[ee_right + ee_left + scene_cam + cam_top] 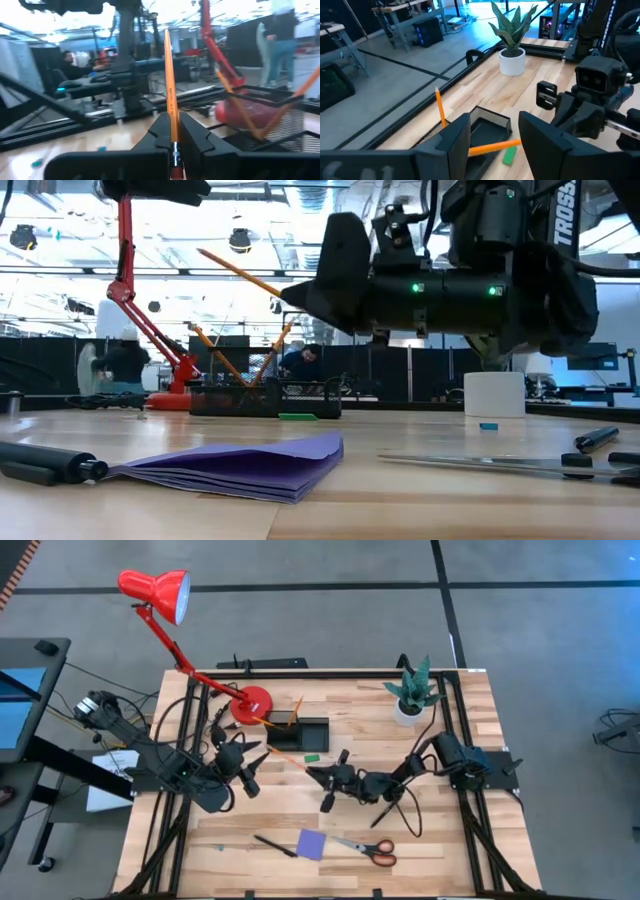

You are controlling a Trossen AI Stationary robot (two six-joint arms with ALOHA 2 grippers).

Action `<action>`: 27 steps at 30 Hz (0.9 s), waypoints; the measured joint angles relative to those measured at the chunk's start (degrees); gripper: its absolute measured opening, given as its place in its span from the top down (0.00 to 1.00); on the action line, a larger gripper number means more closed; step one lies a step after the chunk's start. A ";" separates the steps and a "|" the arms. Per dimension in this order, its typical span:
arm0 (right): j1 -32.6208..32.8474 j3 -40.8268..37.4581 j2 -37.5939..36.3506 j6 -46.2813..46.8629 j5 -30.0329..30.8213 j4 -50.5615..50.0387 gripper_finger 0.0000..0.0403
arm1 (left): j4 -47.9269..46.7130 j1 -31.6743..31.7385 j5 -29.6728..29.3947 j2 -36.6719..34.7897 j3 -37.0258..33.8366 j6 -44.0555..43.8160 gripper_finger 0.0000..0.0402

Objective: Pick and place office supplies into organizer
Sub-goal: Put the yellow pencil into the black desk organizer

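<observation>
My right gripper (172, 120) is shut on an orange pencil (287, 758) and holds it in the air, in front of the black organizer (300, 732). The pencil's tip points toward my left gripper (250, 768). That gripper hovers open with nothing between its fingers (455, 137). Two more pencils (215, 350) lean in the organizer (265, 398). A green eraser (312, 755) lies flat beside it. Near the front edge lie a black pen (274, 845), a purple notepad (311, 844) and red-handled scissors (365, 848). My right gripper pinches the pencil's shaft close to its eraser end (173, 131) between the two fingers. The fingers come from the table's right, about level, and the pencil lies along them, its eraser end back between them. It sticks out past the fingertips (300, 292), slanting up, clear of the table.
A red desk lamp stands on its round base (250, 702) just left of the organizer, its arm reaching over the far left corner. A potted plant (412, 695) stands at the far right. People show in the room beyond the table.
</observation>
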 joint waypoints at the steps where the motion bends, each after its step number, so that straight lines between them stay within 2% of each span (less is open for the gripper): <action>1: -0.14 0.00 -0.11 -0.11 1.01 -0.05 1.00 | -0.01 0.02 -0.70 -0.27 0.00 0.38 0.60; 4: -0.56 0.04 -1.53 -0.57 3.91 0.18 1.00 | 0.00 0.02 -3.97 -0.68 0.00 0.33 0.59; 9: -0.83 0.02 -6.60 -8.57 6.90 0.14 1.00 | 0.00 0.03 -4.31 -0.44 0.00 -1.78 0.53; 16: -0.79 0.10 -12.57 -13.01 3.64 -0.23 1.00 | 3.97 2.19 -6.04 -0.35 -0.02 -6.57 0.44; 23: -1.51 2.61 -11.87 -13.10 3.72 -3.78 1.00 | 15.35 5.29 -5.81 -0.35 -0.02 -1.61 0.42; 27: -2.37 3.60 -11.80 -14.08 3.29 -4.19 1.00 | 17.31 6.00 -4.05 -0.35 -0.02 -0.45 0.42</action>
